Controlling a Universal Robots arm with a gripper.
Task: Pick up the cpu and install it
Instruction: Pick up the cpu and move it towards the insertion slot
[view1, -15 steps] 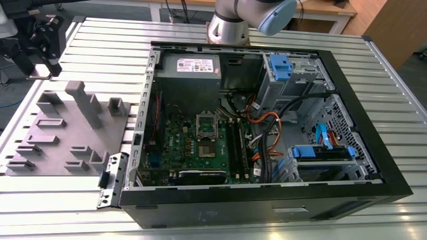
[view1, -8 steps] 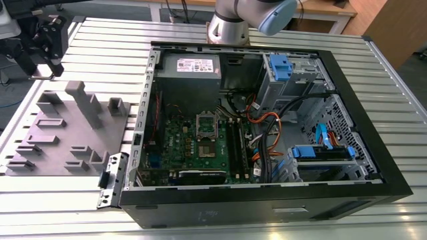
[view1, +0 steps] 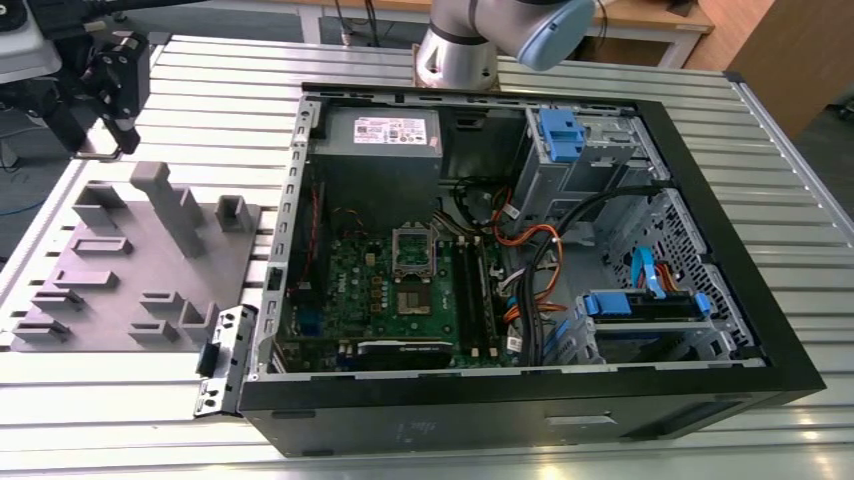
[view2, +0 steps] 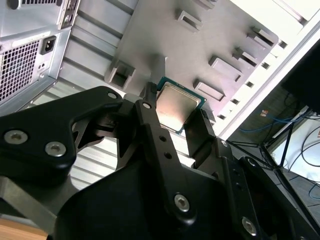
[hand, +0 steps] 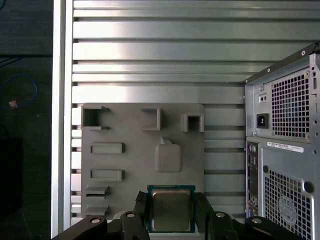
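Above the table (view1: 214, 70), near the grey plate (view1: 120, 270), I am pinching the cpu (hand: 171, 210) flat by two opposite edges in my gripper (view2: 176, 112), and the green board (view1: 387, 285) inside the open computer case (view1: 507, 420) is lying well apart, toward the exterior view's right.

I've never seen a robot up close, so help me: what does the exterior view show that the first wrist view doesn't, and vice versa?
Exterior view: the inside of the open computer case, with its green circuit board. First wrist view: the cpu clamped in the hand, plus the case's vented back panel. Both: the grey holder plate on the slatted metal table.
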